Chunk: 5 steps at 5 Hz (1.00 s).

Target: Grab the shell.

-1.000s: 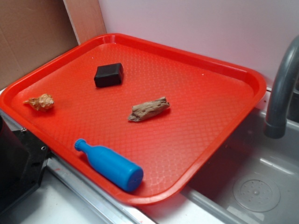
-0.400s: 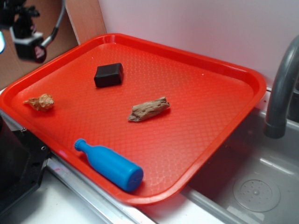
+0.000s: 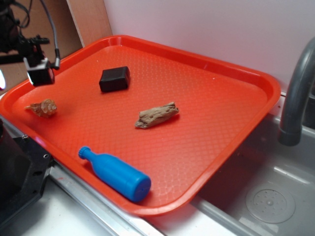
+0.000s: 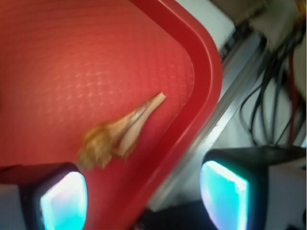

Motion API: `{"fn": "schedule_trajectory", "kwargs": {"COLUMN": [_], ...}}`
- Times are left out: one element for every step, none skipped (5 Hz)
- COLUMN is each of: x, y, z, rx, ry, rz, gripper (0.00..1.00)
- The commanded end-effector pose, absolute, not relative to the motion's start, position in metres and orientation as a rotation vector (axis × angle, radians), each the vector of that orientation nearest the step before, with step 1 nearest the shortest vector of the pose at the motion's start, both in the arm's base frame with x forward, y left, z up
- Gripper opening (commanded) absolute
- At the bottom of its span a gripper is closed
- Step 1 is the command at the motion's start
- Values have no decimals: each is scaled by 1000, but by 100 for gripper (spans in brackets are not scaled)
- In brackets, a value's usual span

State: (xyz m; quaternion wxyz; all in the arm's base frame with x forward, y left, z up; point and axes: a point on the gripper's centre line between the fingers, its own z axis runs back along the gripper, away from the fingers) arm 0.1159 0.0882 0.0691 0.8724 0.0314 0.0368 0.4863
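Observation:
The small tan-orange spiky shell (image 3: 43, 107) lies on the red tray (image 3: 206, 93) near its left edge, pointed tip toward the rim. In the wrist view the shell (image 4: 115, 136) lies just ahead of the left fingertip (image 4: 62, 201). My gripper (image 4: 144, 199) is open and empty, jaws wide apart, hovering above the tray's left rim. In the exterior view the gripper (image 3: 22, 76) is at the far left, above and a little behind the shell, not touching it.
A black block (image 3: 114, 79) sits at the tray's back, a grey-brown driftwood piece (image 3: 156, 115) in the middle, a blue bottle (image 3: 117, 174) lying at the front. A sink with a grey faucet (image 3: 295, 98) is to the right. Cardboard stands behind left.
The gripper came into view at the upper left and has dropped lower and nearer the shell. The objects on the tray have not moved.

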Motion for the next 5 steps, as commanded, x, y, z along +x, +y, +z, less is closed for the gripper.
{"fn": "schedule_trajectory", "kwargs": {"x": [124,134,137,139,140], "y": [77,66,64,61,58], "z": [32,22,23,23,29], "rx": [-34,-35,-21,-15,-2], "ry": [79,138,139,148,130], "rz": [1119,1097,1083,1071,1034], "gripper": [100,100,97,0,0]}}
